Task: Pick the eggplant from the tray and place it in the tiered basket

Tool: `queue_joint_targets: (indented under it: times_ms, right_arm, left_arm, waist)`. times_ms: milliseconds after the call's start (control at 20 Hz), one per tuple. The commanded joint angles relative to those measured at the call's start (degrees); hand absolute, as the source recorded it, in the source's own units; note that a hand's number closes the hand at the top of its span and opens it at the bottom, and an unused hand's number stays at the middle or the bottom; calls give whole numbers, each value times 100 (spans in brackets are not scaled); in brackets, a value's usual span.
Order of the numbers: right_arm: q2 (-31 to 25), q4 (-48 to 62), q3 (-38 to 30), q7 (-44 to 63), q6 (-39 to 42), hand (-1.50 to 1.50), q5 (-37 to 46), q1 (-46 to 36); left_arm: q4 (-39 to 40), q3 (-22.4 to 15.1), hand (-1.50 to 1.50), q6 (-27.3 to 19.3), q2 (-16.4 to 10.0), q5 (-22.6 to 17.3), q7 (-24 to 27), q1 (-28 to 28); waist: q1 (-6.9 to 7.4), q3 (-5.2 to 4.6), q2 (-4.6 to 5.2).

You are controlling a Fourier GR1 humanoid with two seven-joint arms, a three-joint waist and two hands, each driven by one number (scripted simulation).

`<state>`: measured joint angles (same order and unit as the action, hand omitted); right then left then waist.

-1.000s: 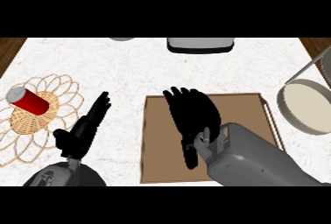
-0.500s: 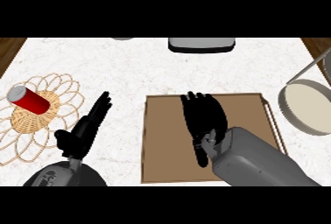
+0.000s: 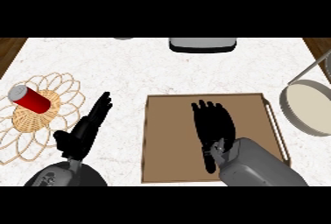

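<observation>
counter [image 3: 149, 65] looks like smooth white marble. tray [image 3: 171, 131] at 5 o'clock is matt brown, wood-ish. wicker mat [image 3: 19, 120] at 9 o'clock, shiny red can [image 3: 31, 99] with a silvery metal end. basket [image 3: 287, 109] at 3 o'clock has a grey metal rim.

A counter [image 3: 129, 70] of white stone with faint grey veining fills nearly the whole view, seen from steeply above. The light on it is soft and even. Dark brown wooden floor [image 3: 9, 49] shows past the counter's left edge in the upper left corner, and again as a narrow strip at the upper right.

At the far edge, near the middle, stands a pale grey boxy object [image 3: 202, 43] with rounded corners, cut off by the view's top; what it is cannot be told. Left of it, a small grey thing [image 3: 123, 38] barely shows.

On the counter's left side lies a straw-coloured woven mat [image 3: 26, 121] with a looped, petal-like border. A red can [image 3: 30, 99] stands upright on the mat.
</observation>
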<state>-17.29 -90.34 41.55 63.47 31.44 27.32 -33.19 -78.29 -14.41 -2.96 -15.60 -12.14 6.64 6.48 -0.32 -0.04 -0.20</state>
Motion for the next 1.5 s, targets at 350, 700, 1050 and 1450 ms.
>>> queue_joint_targets:
  times_ms: [350,700,1050,1450]
  right_arm:
    - [41,334,-254,197,-7,-150,845,794]
    - [240,249,-633,-119,344,-150,1219,1007]
    - [506,400,-791,-1285,-541,150,1833,1337]
    - [851,1003,-1164,-1971,-428,150,2337,829]
  left_arm:
    - [33,35,0,21,205,207,-23,-4]
    - [-8,227,0,135,237,300,-186,26]
    - [240,384,0,245,439,393,-80,162]
    - [374,326,0,289,726,755,49,72]
  waist:
    - [28,3,21]
    - [41,4,15]
    - [31,4,24]
    - [57,3,27]
